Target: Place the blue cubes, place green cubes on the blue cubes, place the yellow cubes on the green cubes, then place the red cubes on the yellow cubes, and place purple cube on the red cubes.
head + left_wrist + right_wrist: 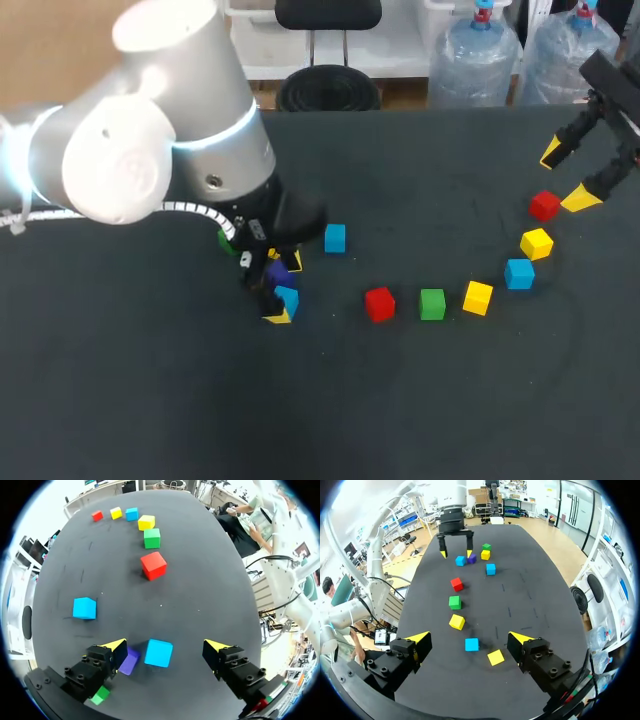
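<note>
Left wrist view shows your left end effector point(165, 646) spread wide astride a blue cube point(158, 653) on the surface point(200, 580), with neither finger touching it. The likely trouble is the purple cube point(129, 661) just beside one finger: closing could catch it or shove it, skewing your grip. A green cube point(100, 695) lies out beyond that same finger, clear of its tip. A second blue cube point(84, 608) stands apart, and a red cube point(153, 565) begins the curved row ahead. Your right end effector point(566, 176) hangs wide open and holds nothing, well apart.
</note>
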